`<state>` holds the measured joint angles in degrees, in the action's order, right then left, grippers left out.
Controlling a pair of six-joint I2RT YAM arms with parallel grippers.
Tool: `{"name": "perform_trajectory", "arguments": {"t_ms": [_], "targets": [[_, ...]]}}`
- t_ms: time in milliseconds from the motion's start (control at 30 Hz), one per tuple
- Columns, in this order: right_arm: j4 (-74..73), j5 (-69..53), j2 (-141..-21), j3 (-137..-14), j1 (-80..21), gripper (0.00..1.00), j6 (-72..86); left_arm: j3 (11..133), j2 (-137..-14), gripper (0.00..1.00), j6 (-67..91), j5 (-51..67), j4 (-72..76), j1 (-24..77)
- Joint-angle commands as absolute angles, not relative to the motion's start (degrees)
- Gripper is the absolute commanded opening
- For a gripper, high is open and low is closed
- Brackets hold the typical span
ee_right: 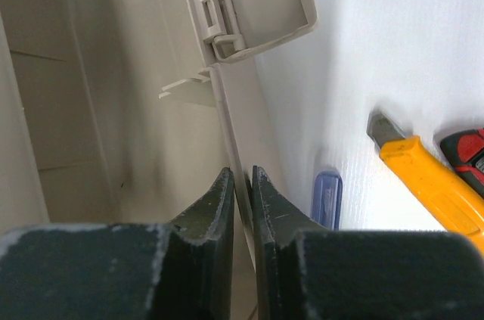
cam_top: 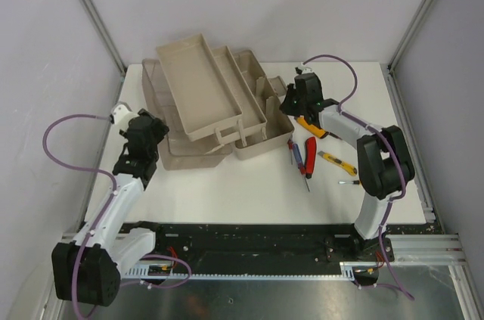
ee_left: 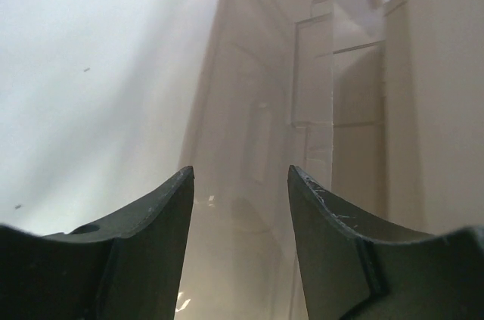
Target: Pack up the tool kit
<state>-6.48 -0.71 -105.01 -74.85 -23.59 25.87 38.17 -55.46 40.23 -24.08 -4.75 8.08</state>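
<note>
While the top camera looked down, the toolbox sat open at the back middle of the white tabletop, its trays spread out and tilted. Left fingers were at the box's left side, by the smoky lid. Right fingers were at the box's right edge. Loose tools lay on the tabletop right of the box: a yellow-handled tool just beside the right arm, a red-and-blue screwdriver, a red knife close beside it, and a yellow knife farther right.

Left wrist view: left fingers stood apart with nothing between them. The translucent lid wall was straight ahead. Contact could not be told.

Right wrist view: right fingers were almost together, pinching the thin beige side wall of the toolbox. A latch fitting showed farther along that wall. On the tabletop to the right lay a small blue piece, the yellow-handled tool with a grey tip, and a red-and-black handle at the picture's edge.
</note>
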Motion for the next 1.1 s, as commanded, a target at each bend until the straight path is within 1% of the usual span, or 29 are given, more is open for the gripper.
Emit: {"name": "perform_trajectory", "arguments": {"t_ms": [0, 300, 500, 600, 667, 867, 1067], "targets": [[-7.3, -11.8, -110.7, -73.3, -28.9, 0.15, 28.4, 33.9, -58.2, 0.58, 41.4, -14.1, -10.1, 9.9], [-5.0, -14.2, -113.9, -73.4, -29.9, 0.15, 28.9, 30.5, -59.8, 0.59, 42.0, -14.0, -5.5, 9.0], [-4.6, -14.3, -114.2, -73.6, -30.3, 0.15, 29.2, 30.2, -58.0, 0.59, 41.6, -14.9, -5.6, 7.9], [-4.9, -13.9, -113.8, -73.6, -30.3, 0.15, 29.7, 30.1, -56.4, 0.57, 41.5, -14.9, -5.8, 7.2], [-5.2, -14.0, -113.6, -73.6, -30.0, 0.15, 30.5, 30.1, -55.6, 0.54, 41.3, -14.6, -5.8, 6.6], [-5.7, -15.6, -112.8, -73.6, -28.9, 0.14, 34.0, 31.3, -56.0, 0.38, 37.7, -11.4, -4.7, 2.7], [-5.4, -15.7, -110.7, -73.6, -28.7, 0.14, 35.8, 32.3, -59.4, 0.31, 33.1, -3.0, 3.2, -4.6]]}}
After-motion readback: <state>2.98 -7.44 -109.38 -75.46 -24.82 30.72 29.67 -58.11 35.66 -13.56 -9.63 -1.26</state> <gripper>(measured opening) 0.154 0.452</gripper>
